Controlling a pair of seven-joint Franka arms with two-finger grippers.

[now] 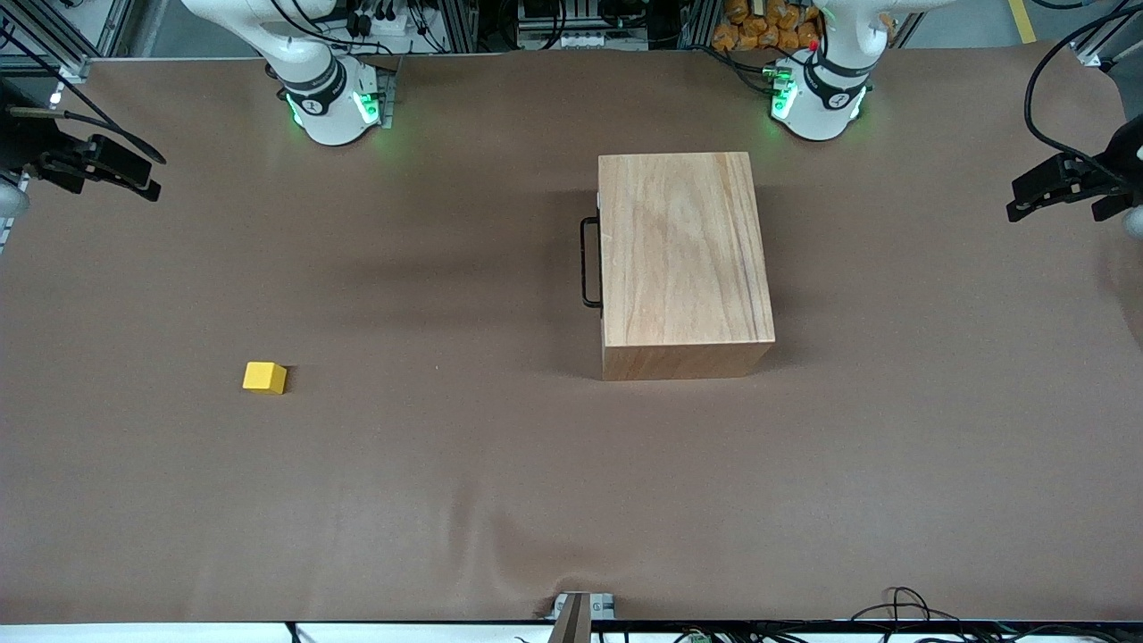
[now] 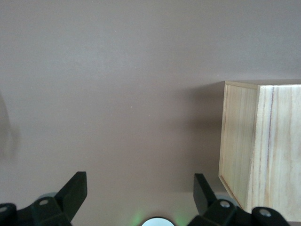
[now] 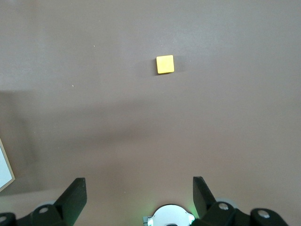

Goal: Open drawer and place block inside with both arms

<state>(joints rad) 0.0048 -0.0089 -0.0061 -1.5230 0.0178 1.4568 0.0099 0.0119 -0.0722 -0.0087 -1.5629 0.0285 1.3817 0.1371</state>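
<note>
Since nothing is picked up yet, the yellow block [image 1: 264, 377] sits alone on the brown table [image 1: 500, 500], nearest the camera. The drawer [image 1: 599, 259] stays shut, its black handle [image 1: 588, 263] facing the right arm's end. Both grippers, right gripper [image 1: 134, 183] and left gripper [image 1: 1040, 195], hang empty with fingers wide apart, high over the table's ends, waiting.

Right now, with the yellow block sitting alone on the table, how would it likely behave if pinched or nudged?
The block looks rigid and flat-faced, so fingers should grip it squarely. With no round sides, it should slide rather than roll. It is tiny beside the wooden box, so it is probably light and easily knocked askew.
</note>
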